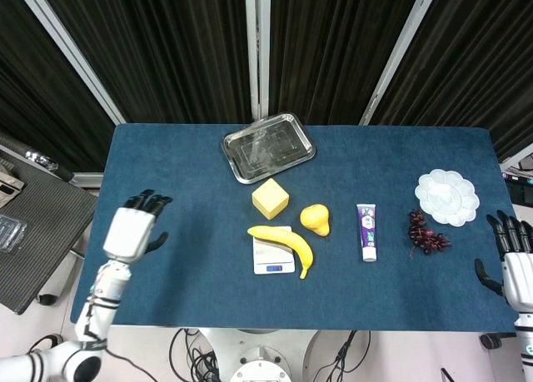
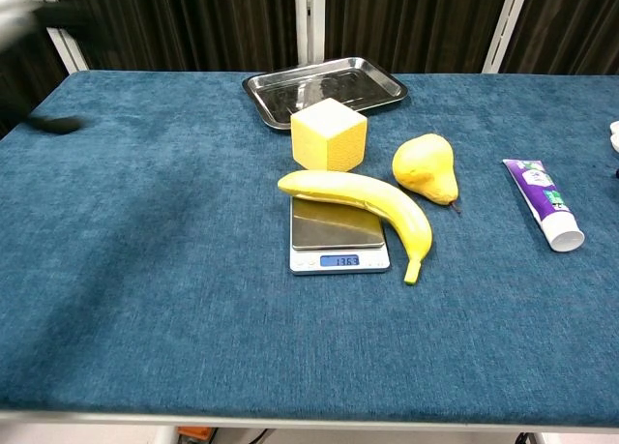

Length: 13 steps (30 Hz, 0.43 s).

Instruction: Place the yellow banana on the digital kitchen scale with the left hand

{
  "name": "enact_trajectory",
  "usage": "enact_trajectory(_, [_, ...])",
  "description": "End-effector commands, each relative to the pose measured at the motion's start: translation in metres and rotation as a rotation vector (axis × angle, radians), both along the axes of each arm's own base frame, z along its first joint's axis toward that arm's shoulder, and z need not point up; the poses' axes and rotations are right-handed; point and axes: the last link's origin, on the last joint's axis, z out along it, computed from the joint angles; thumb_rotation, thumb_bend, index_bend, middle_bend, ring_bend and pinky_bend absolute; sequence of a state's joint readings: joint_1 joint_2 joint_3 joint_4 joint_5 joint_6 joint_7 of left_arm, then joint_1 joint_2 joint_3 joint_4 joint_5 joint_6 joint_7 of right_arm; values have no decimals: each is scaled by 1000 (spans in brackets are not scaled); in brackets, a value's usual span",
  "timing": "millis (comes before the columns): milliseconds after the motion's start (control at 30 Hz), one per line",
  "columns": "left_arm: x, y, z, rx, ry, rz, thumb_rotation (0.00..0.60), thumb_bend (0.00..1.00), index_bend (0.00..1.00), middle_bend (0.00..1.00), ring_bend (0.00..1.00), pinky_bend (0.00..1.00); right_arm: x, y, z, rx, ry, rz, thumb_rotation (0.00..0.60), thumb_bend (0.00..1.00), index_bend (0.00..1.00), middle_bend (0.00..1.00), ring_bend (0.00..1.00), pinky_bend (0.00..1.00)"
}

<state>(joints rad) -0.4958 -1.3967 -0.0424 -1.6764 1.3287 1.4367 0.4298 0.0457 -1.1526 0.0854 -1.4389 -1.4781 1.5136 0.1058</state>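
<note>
banana resting across the scale, left hand clear at the worktop's edge

while the left hand (image 1: 131,232) hovers at the left edge of the blue cloth worktop (image 1: 183,257), its fingers are spread and it holds nothing. in the chest view it is only a dark blur at the top left corner. the right hand (image 1: 515,270) shows at the far right edge of the head view, fingers apart and empty, well apart from everything.

the curved yellow banana (image 2: 363,207) lies across the back right part of the small silver digital kitchen scale (image 2: 337,234). its blunt left end is over the platform; its stem end hangs past the scale's right side and appears to touch or nearly touch the cloth. the lit blue display on the scale's front shows digits, reading about 136.3.

judged from this, the placing is essentially done. to finish well, the banana should rest wholly on the platform, so that its stem does not bear on the worktop and spoil the reading. if it needs correcting, a light nudge toward the platform's middle would do. the risk is rolling the fruit off the back edge.

just behind the scale stands a pale yellow foam cube (image 2: 329,133), and just to the right of the banana stands a yellow pear (image 2: 426,168). further off are a shiny steel tray (image 2: 324,86), a purple and white tube (image 2: 543,202), a bunch of dark red grapes (image 1: 426,235) and a white flower-shaped palette (image 1: 447,196).
</note>
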Motion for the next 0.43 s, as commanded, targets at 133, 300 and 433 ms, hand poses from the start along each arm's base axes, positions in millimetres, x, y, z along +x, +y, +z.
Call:
enact_trajectory(133, [-83, -53, 42, -16, 100, 110, 600, 77, 90, 111, 0, 39, 8, 9, -1, 5, 21, 28, 600, 315, 0, 0, 0, 0])
enact_trajectory(300, [-105, -68, 54, -28, 121, 145, 600, 64, 84, 97, 0, 7, 10, 9, -6, 33, 45, 36, 600, 310, 0, 0, 0, 0])
enact_trajectory(433, [-111, -75, 61, -23, 117, 153, 600, 64, 82, 97, 0, 7, 11, 7, -8, 43, 55, 35, 600, 310, 0, 0, 0, 0])
